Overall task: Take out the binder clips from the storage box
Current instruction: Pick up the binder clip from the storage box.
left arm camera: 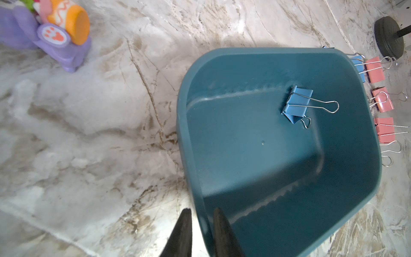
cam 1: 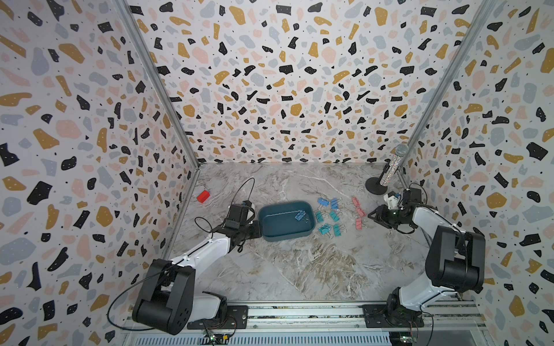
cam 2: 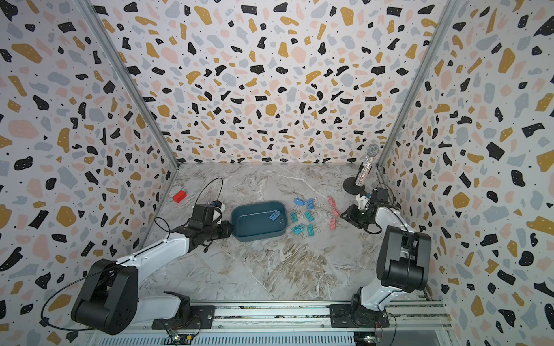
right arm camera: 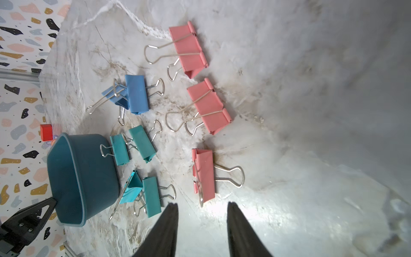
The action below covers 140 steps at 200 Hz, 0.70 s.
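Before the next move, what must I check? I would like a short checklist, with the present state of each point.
1. Grip of left tool on box wall: ok, clamped.
2. State of right tool: ok, open and empty.
3. Nearest pink clip lies on the table, not gripped: ok.
4. Box emptied: not ok, a blue clip lies inside.
5. One clip inside or two: cannot tell.

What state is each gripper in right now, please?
Left gripper: shut on the box wall.
Right gripper: open, holding nothing.
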Tool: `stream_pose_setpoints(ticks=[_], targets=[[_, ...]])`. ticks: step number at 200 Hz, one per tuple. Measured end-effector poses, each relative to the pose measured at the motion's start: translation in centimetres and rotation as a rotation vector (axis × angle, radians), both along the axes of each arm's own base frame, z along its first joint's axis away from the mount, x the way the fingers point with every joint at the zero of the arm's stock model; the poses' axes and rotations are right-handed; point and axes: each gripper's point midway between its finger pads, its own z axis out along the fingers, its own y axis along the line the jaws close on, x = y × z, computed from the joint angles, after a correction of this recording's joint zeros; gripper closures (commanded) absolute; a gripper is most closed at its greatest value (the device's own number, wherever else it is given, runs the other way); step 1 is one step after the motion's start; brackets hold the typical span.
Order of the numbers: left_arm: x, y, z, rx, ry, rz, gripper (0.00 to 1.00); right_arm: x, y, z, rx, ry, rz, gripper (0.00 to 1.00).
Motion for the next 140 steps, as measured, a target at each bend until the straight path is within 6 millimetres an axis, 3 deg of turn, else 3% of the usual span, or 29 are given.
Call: stream_pose_setpoints(ticks=[37, 63, 103, 140], targets=[[0.0, 0.0, 0.0, 0.000, 0.000, 0.001, 0.77, -0.4, -0.1, 3.9, -0.033, -0.099, -0.008, 0.58], [0.0, 0.1, 0.2, 0.002, -0.006, 0.004, 0.76, -0.9, 1.2, 6.8, -0.049, -0.185, 0.024, 0.58], [0.0, 0.2, 0.7, 0.006, -0.025, 0.009, 0.76, -2.6, 8.6, 10.2, -0.088, -0.305, 0.260, 0.57], [-0.1, 0.1, 0.7, 0.008, -0.022, 0.006, 0.77, -3.4, 14.2, 10.3, -0.144, -0.346, 0.464, 0.58]])
